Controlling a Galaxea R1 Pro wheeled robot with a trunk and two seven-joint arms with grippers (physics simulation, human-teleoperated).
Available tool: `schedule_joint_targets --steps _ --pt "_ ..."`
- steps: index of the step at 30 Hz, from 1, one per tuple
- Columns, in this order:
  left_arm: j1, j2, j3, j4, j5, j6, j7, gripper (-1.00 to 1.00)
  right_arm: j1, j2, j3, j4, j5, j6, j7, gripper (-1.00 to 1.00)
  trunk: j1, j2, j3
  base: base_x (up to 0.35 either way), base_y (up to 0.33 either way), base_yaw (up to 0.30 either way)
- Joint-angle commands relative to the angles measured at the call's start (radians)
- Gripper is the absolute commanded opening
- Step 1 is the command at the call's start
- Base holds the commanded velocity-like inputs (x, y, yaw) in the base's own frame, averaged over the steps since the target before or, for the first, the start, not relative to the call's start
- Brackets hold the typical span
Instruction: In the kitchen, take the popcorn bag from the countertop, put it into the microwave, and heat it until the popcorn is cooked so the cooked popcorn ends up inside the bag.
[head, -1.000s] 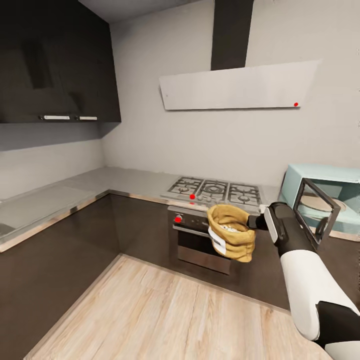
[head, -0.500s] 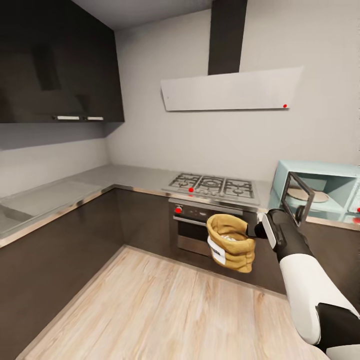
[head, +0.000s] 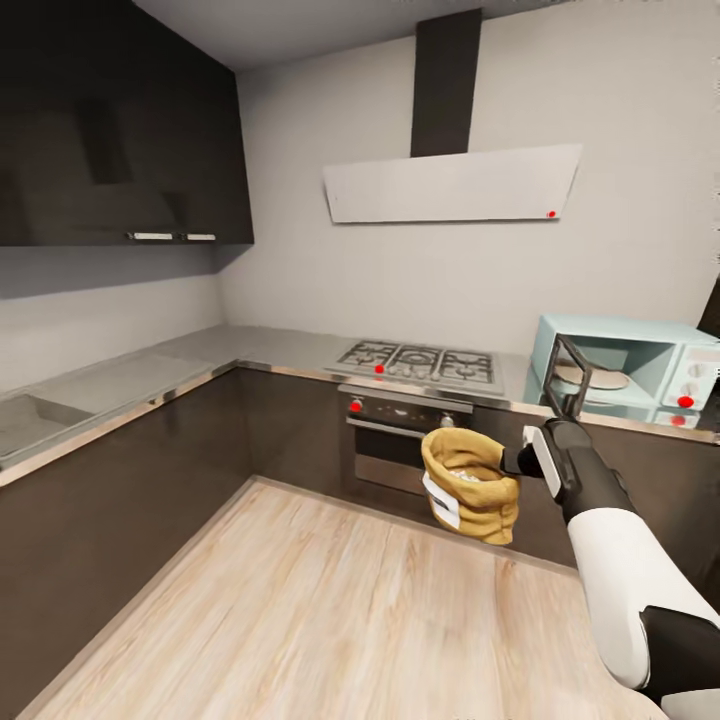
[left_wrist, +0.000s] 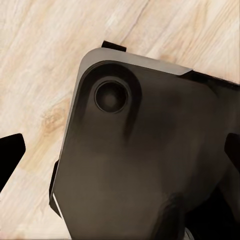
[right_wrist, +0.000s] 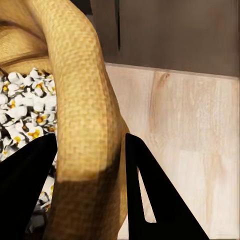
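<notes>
My right gripper (right_wrist: 90, 195) pinches the bag's (head: 470, 485) rolled rim, one finger inside, one outside. The bag hangs left of the open microwave (head: 620, 375), below its level. It's soft, probably light, so it sags; popcorn (right_wrist: 22, 107) could spill if tipped.

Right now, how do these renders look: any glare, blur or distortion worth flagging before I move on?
Head view: sharp, evenly lit, wide-angle stretch at the edges, a soft sheen on the countertop. Right wrist view: the popcorn bag sits so close that its rolled rim looms large, and the right gripper reads as a black silhouette. Left wrist view: dark robot body up close, little detail; slightly blurred wood floor.
</notes>
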Motion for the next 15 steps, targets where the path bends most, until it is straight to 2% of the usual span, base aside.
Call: schedule_joint_targets --steps 1,6,13,14,15 --pt "0.000 0.000 0.006 -0.001 0.001 -0.002 0.000 1.00 -0.001 0.000 -0.002 -0.001 0.009 0.004 0.003 -1.00 0.000 -0.001 -0.001 -0.051 0.000 -0.138" --pt "0.000 0.000 0.006 -0.001 0.001 -0.002 0.000 1.00 -0.001 -0.027 -0.002 -0.002 0.009 0.004 0.003 -1.00 0.000 -0.001 -0.001 -0.010 0.000 -0.248" --pt "0.000 0.001 0.007 -0.001 0.001 -0.002 0.000 1.00 0.000 -0.035 -0.008 -0.004 0.012 0.004 -0.003 -1.00 0.000 -0.001 -0.001 0.000 0.000 -0.282" --pt "0.000 0.001 0.007 -0.001 0.001 -0.002 0.000 1.00 0.000 -0.044 -0.008 -0.007 0.011 0.004 -0.002 -1.00 0.000 -0.001 -0.001 0.000 0.000 -0.282" --pt "0.000 0.001 0.007 -0.001 0.001 -0.002 0.000 1.00 0.000 -0.066 -0.008 -0.009 0.009 0.004 0.000 -1.00 0.000 -0.001 -0.001 0.000 0.000 -0.282"
